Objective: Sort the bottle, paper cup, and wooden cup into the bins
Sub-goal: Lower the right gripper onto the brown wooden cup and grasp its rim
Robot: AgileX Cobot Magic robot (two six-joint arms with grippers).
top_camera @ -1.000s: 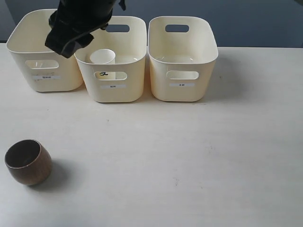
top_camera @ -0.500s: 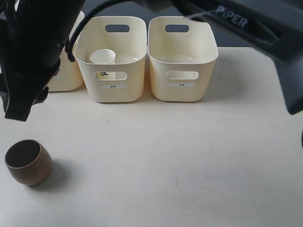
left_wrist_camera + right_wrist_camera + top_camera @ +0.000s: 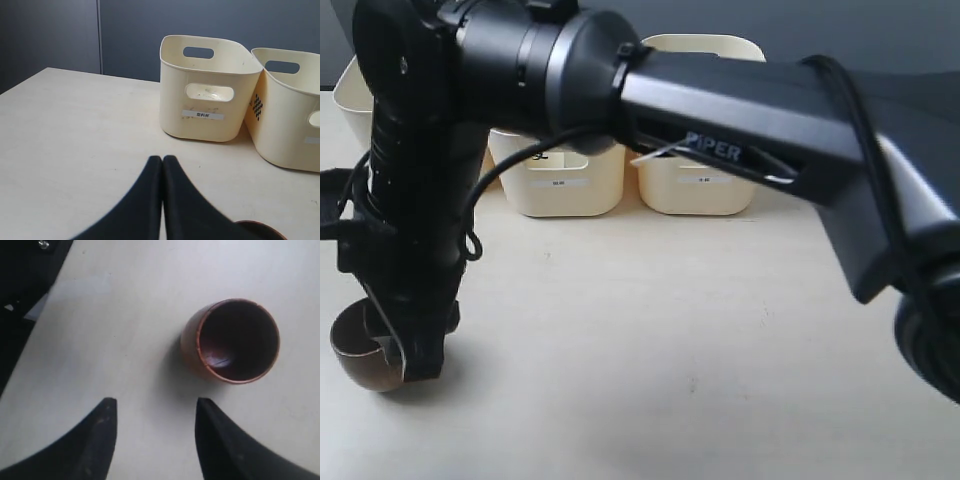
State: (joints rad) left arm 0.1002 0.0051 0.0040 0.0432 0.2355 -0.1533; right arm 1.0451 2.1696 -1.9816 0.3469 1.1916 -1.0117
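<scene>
We see the wooden cup (image 3: 360, 352) at the lower left of the exterior view, standing upright on the table (image 3: 720, 330) with its mouth facing up. It is squat and round, so its axis runs vertically. In the right wrist view the cup (image 3: 231, 341) shows its dark inside from almost straight above, rim whole and level.

The right arm (image 3: 740, 110) reaches across from the right edge of the exterior view to the far left, its forearm running nearly level over the bins (image 3: 695, 170) before the wrist bends downward. Its gripper (image 3: 405, 345) points down at the table, just beside the cup and partly covering it. In the right wrist view that gripper (image 3: 155, 410) is spread wide, the two dark fingers (image 3: 102, 420) apart with bare table between them. The cup sits beyond the fingertips and off to one side, not between them; we cannot tell whether anything touches it.

In the left wrist view the left gripper (image 3: 162, 160) is pressed closed, its two fingers meeting along a thin seam and holding nothing. Beyond it stand two bins, the farther one (image 3: 207, 90) in the upper middle of the frame with a small label below its handle hole, the other (image 3: 287, 110) at the right edge. A sliver of the cup's (image 3: 260, 231) rim shows at the bottom edge of that frame.
</scene>
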